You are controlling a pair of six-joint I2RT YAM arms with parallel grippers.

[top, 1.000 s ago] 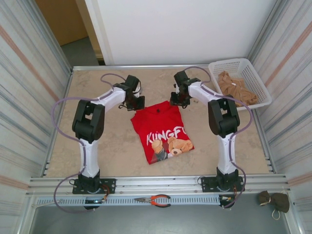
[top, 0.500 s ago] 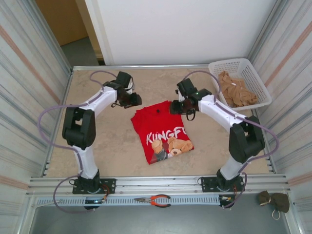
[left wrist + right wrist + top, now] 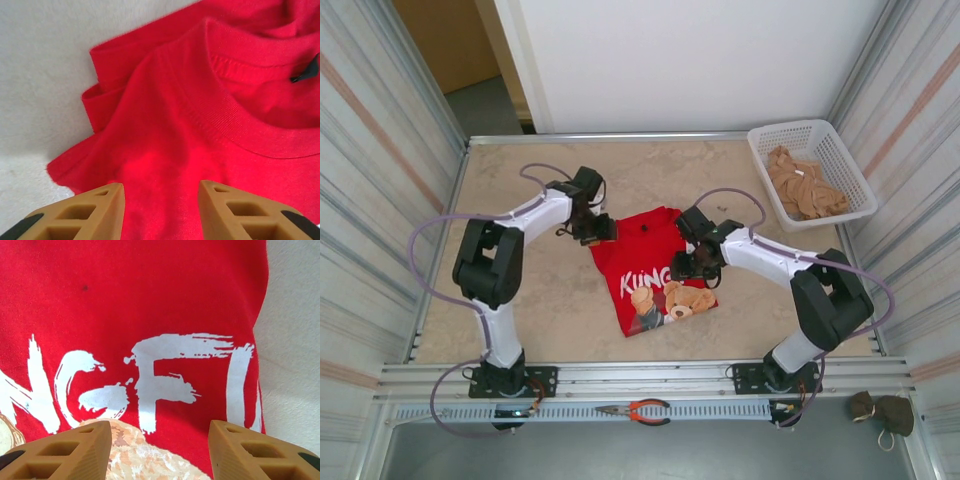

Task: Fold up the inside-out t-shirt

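The inside-out t-shirt (image 3: 638,252) lies folded into a small red rectangle in the middle of the table, its white lettering and bear print facing up. My left gripper (image 3: 594,230) hovers at its far left corner, open. In the left wrist view the tan fingers (image 3: 95,207) stand apart over red cloth (image 3: 165,130) beside the ribbed collar (image 3: 250,135). My right gripper (image 3: 683,267) is over the shirt's right edge, open. In the right wrist view its fingertips (image 3: 235,445) straddle the white lettering (image 3: 165,380), holding nothing.
A white basket (image 3: 765,140) with a tan-beige garment (image 3: 805,182) stands at the far right corner. Orange-handled pliers (image 3: 640,409) and a dark bundle (image 3: 882,412) lie on the rail in front of the bases. Striped curtains close in both sides.
Both grippers have opened. The left one swung out left, then came back to the shirt's far left corner. The right one moved from the collar edge nearer, over the lettering.
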